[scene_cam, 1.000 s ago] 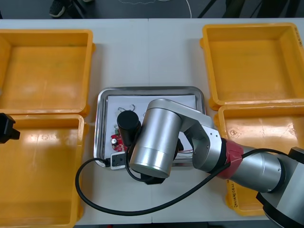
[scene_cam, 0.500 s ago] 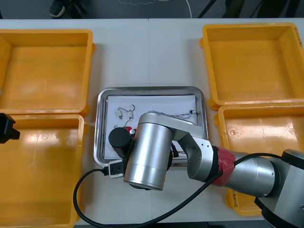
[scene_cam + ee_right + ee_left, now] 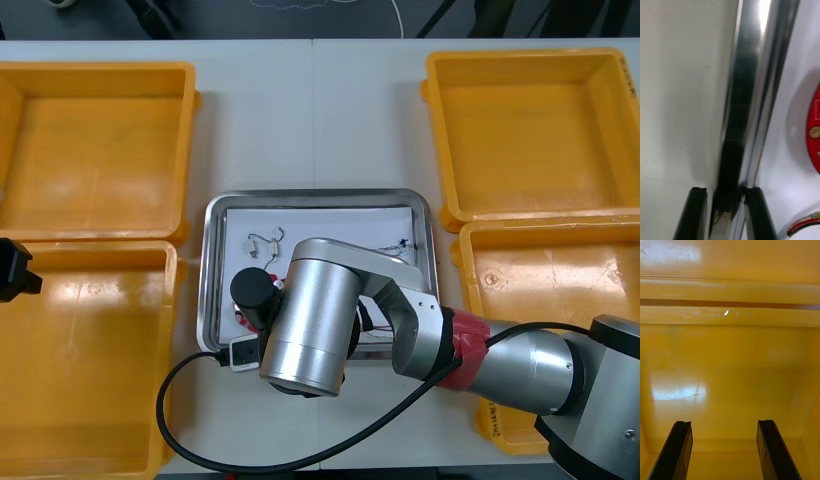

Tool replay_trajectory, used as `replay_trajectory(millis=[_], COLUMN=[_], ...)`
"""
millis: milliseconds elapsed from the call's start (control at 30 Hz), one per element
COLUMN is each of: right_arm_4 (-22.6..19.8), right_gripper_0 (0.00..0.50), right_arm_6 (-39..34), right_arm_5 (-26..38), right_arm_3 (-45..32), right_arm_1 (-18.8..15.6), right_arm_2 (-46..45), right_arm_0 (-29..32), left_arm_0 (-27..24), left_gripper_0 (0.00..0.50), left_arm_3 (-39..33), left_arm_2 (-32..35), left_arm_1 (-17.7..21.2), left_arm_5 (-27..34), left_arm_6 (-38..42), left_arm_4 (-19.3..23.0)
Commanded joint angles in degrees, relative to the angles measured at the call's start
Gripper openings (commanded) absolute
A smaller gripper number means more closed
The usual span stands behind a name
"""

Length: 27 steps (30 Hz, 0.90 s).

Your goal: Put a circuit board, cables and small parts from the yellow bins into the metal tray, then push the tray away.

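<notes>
At the rim of the metal tray (image 3: 318, 194), my right gripper (image 3: 724, 195) is closing its fingers (image 3: 695, 213); loading looks done, pushing remains. My left gripper (image 3: 723, 425) waits, fingers (image 3: 677, 450) spread, over a yellow bin (image 3: 730, 363).

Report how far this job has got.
Done: the round red circuit board and thin cables lie in the white-lined metal tray. In hand: the right gripper is closing its jaws on the tray's near rim; the left gripper hangs open over a near yellow bin. Left: pushing the tray away.

The yellow bins (image 3: 95, 130) are glossy plastic, the metal tray (image 3: 320, 192) shiny-rimmed and white inside.
</notes>
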Motion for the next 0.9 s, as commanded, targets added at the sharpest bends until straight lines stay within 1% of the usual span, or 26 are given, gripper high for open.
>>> replay_trajectory(millis=[33, 300, 800, 900], right_arm_4=[1.2, 2.1, 2.3, 3.1], right_gripper_0=[0.000, 0.000, 0.000, 0.000], right_arm_6=[0.8, 1.1, 2.5, 3.0], right_arm_5=[-0.5, -0.4, 1.6, 2.2], right_arm_3=[-0.5, -0.5, -1.0, -0.9], right_arm_1=[1.7, 1.7, 2.1, 2.2], right_arm_2=[0.9, 0.2, -6.3, -7.0], right_arm_0=[-1.7, -1.7, -2.4, -3.0], left_arm_0=[1.4, 1.4, 1.4, 1.4], left_gripper_0=[0.500, 0.500, 0.500, 0.500], left_arm_3=[-0.3, -0.3, -0.3, -0.3], left_arm_2=[1.7, 1.7, 1.7, 1.7], left_arm_1=[2.6, 2.6, 2.6, 2.6], left_arm_5=[0.4, 0.4, 0.4, 0.4], left_arm_6=[-5.2, -5.2, -5.2, -5.2], left_arm_4=[-0.1, -0.1, -0.1, -0.1])
